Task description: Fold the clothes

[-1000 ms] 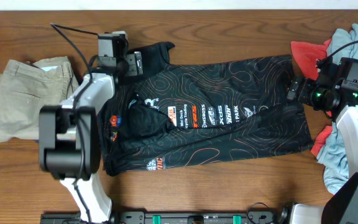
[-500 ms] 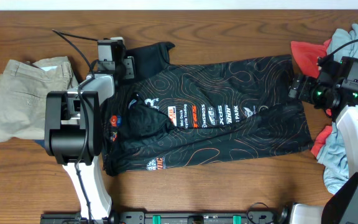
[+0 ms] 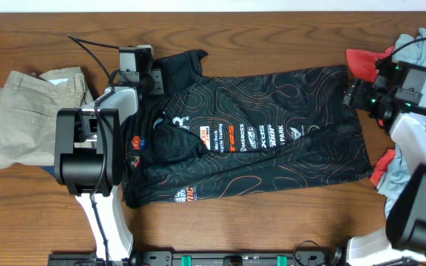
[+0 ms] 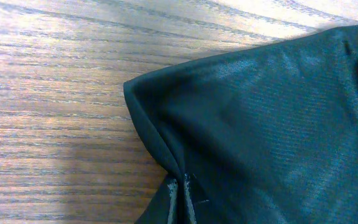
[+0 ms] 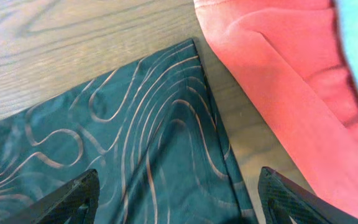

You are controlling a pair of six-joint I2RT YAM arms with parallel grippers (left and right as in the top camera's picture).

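Desk (image 3: 272,229) of brown wood, with black logo-covered jersey (image 3: 272,140) spread flat across its middle, collar end to the left, hem end to the right, one sleeve (image 3: 180,65) sticking out at the far left corner. Right of the jersey, heap of red and pale-blue garments (image 3: 413,44); left of the jersey, folded khaki trousers (image 3: 32,111). Left gripper (image 3: 152,74) at the jersey's far sleeve, jaws together and apparently clamped on a pucker of black cloth. Right gripper (image 5: 178,193) poised over the jersey's far hem corner (image 5: 191,46), jaws apart, nothing between them. Judged as the opening of the first fold: sleeve end taken, hem end not yet. Next: lower the right jaws onto the hem corner, clear of the red cloth (image 5: 278,74) just beside it, close, then raise both far corners together toward the jersey's near edge.
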